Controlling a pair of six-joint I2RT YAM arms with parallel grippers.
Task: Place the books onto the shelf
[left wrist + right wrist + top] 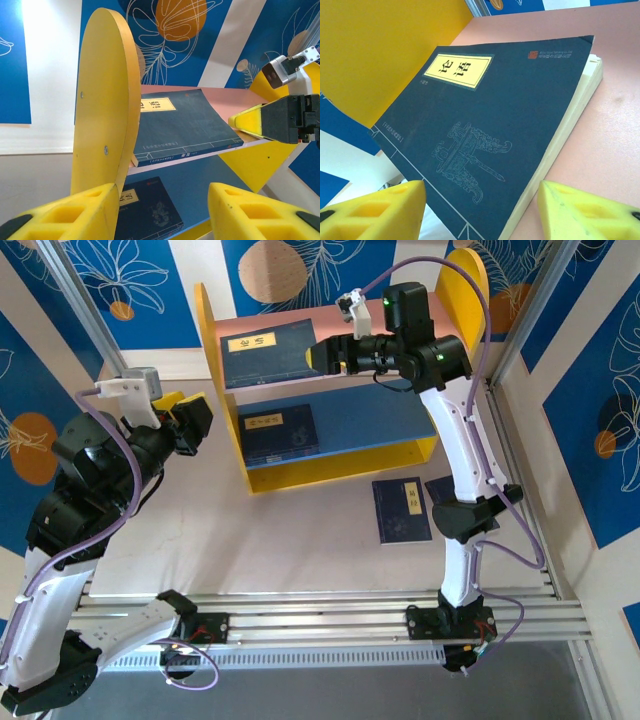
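Observation:
The shelf (222,360) has yellow side panels, a pink upper board (330,325) and a blue lower board (370,420). One navy book (265,348) lies flat on the pink board, and a second book (278,432) lies on the blue board. A third book (401,509) rests on the table, with another dark book (440,487) partly hidden behind the right arm. My right gripper (318,356) (481,200) stands open at the upper book's (490,115) right edge. My left gripper (195,422) (162,200) is open and holds nothing, just outside the shelf's left panel (100,100).
Metal frame posts (85,310) rise at both back corners. Blue patterned walls (610,390) close in the table. The aluminium rail (330,615) runs along the near edge. Bare table lies in front of the shelf (300,540).

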